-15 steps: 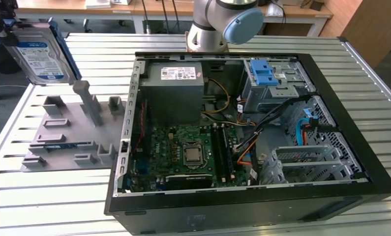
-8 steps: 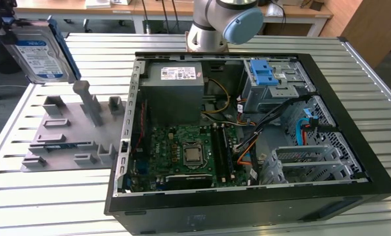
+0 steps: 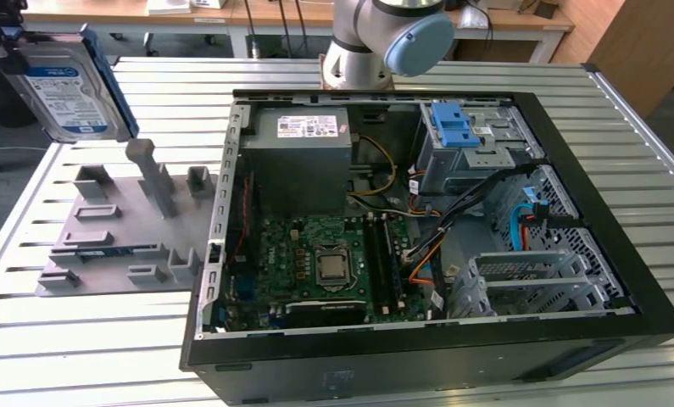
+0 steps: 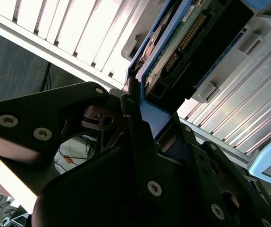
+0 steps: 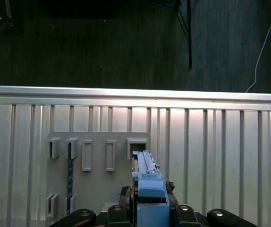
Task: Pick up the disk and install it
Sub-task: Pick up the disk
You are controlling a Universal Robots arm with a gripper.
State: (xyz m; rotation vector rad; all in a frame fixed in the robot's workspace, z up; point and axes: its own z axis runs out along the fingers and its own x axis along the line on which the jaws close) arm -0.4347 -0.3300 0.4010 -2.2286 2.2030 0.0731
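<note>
Tool [image 5: 147, 208] clamped on disk [image 3: 68, 85], above table [image 3: 88, 339]

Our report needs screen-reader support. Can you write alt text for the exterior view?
The gripper holds the disk roughly upright in the air above a grey holder, at the exterior view's left. An open computer case lies beside it on the slatted table.

Disk [image 5: 148, 182] edge-on above grey rack [image 5: 97, 189], apparently gripped
</note>
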